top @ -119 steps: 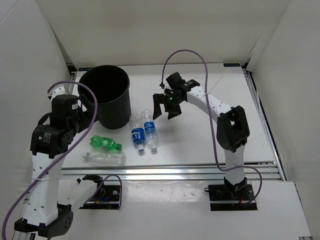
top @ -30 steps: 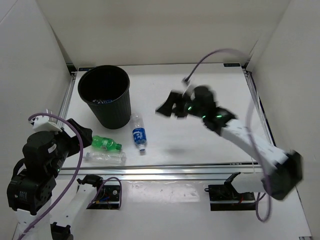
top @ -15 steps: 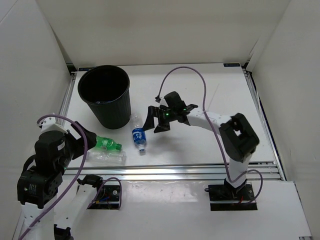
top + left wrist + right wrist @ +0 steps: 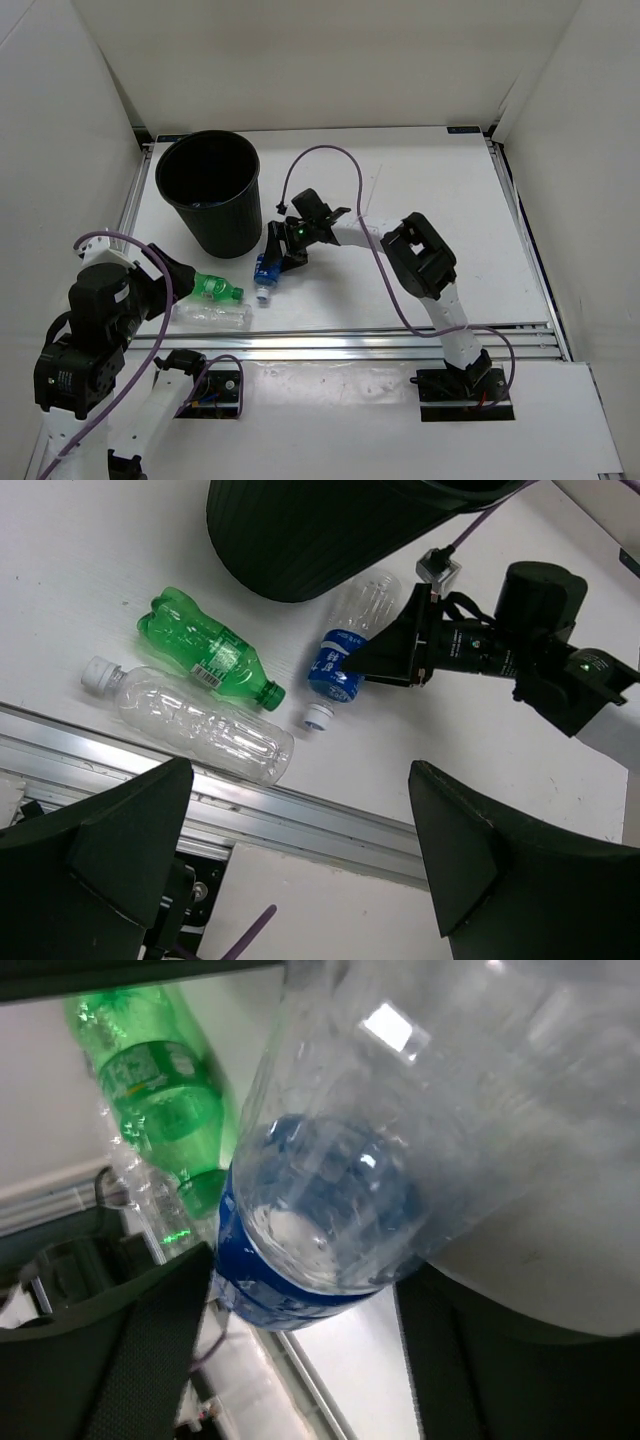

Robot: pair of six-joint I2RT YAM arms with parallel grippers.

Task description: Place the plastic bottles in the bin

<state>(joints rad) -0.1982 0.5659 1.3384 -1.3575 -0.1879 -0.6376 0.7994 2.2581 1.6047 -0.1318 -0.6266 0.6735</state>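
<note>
A blue-labelled plastic bottle (image 4: 265, 270) lies beside the black bin (image 4: 219, 174), cap toward the near edge. My right gripper (image 4: 280, 250) reaches in low from the right and is shut on it. In the right wrist view both fingers press the sides of the blue-labelled bottle (image 4: 320, 1210). The green bottle (image 4: 212, 288) and the clear unlabelled bottle (image 4: 210, 315) lie side by side in front of the bin. My left gripper (image 4: 300, 880) hangs open high above the green bottle (image 4: 205, 655) and the clear bottle (image 4: 195, 720), holding nothing.
Aluminium rails (image 4: 350, 340) run along the table's near edge, just in front of the clear bottle. White walls enclose the table on three sides. The right arm's purple cable (image 4: 320, 160) loops above the table beside the bin.
My right arm has swung left and down to the blue-labelled bottle and its jaws have narrowed onto it. The bottle has turned, its cap now further left. The left arm has moved a short way.
</note>
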